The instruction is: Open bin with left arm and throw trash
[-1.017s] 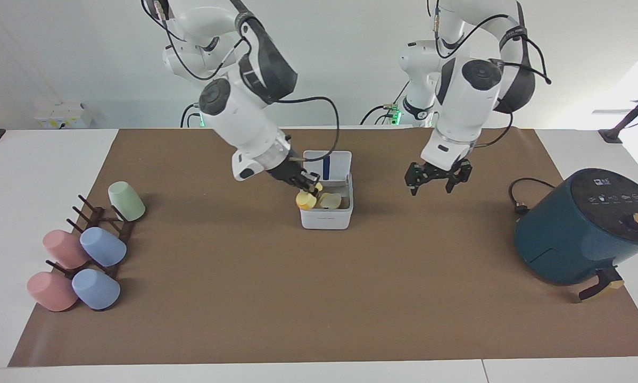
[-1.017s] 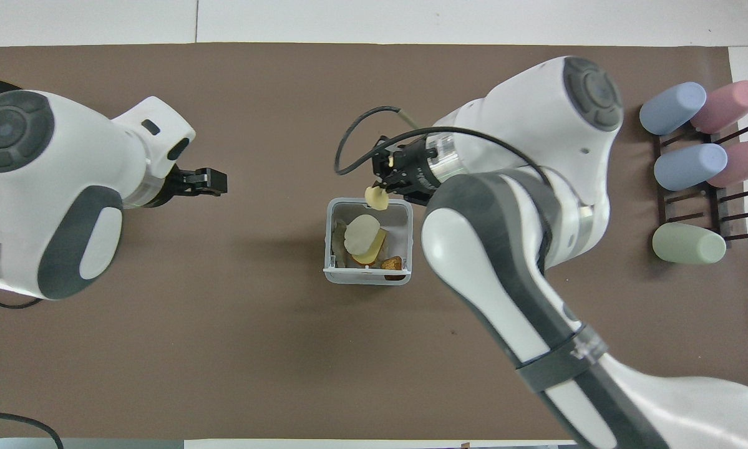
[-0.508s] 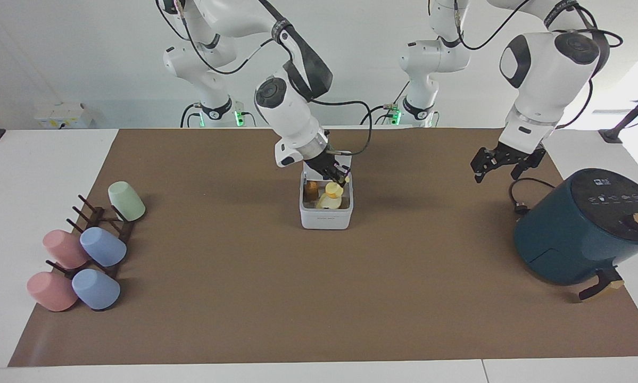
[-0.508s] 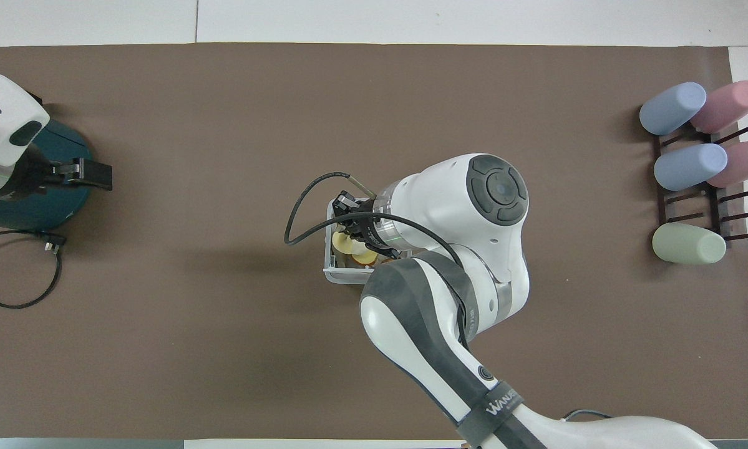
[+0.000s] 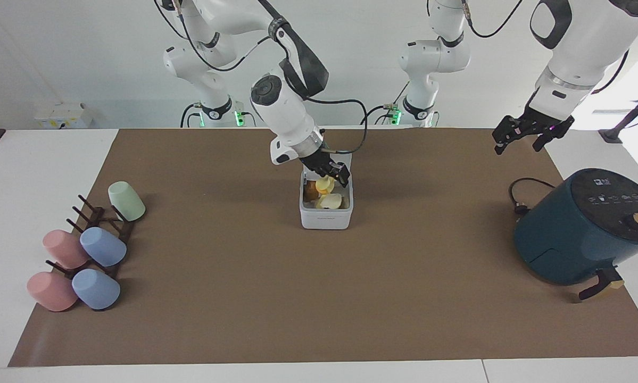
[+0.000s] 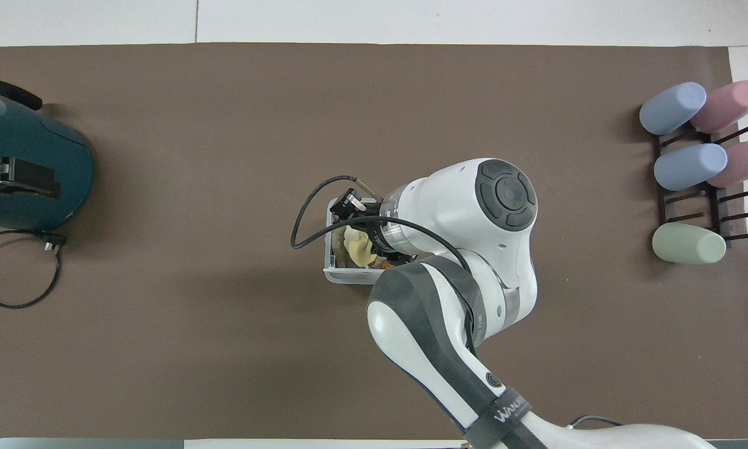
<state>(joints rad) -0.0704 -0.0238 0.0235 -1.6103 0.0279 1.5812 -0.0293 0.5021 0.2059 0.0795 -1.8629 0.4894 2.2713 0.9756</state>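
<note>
The right pincer (image 5: 333, 171) hangs just over the open mouth of the small white rounded plastic bin (image 5: 326, 218), its black fingers spread apart and clasping nothing. Directly beneath it, inside the bin, lie the trash pieces (image 5: 326, 192): a pale cream crescent and a yellow wedge show plainly, with an orange-brown piece beside them against the wall toward the right arm's end. From overhead the right arm's white wrist covers most of the bin, so only one corner and part of the cream piece (image 6: 356, 244) show; the raised lid is partly hidden by the pincer in the facing view. The bin stands on the brown mat near the middle of the bench, nearer the robots' edge. The left pincer (image 5: 526, 130) waits in the air, fingers apart and empty, near the mat's side edge, close to the dark teal air fryer (image 5: 585, 226). Overhead, it is cut off at the frame edge.
</note>
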